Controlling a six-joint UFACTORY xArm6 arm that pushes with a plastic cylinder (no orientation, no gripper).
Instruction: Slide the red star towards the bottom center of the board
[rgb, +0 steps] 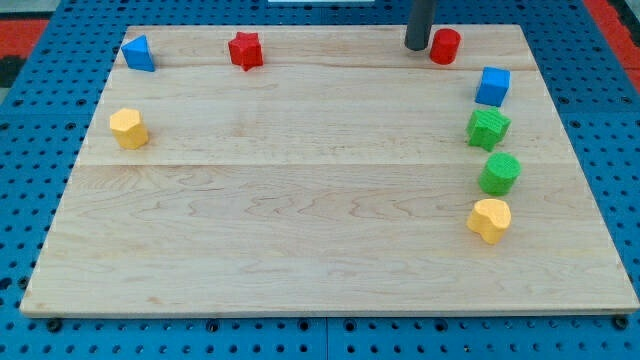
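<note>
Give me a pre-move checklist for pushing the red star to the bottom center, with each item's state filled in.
1. Red star in view near the view's top left: ok.
2. My tip behind the star for a downward push: not ok; it sits far to the view's right, beside the red cylinder.
3. Tip clear of the red cylinder: cannot tell, they look almost touching.
4. Path from star to bottom center free of blocks: ok.
5. Blue block and yellow block off that path: ok.
</note>
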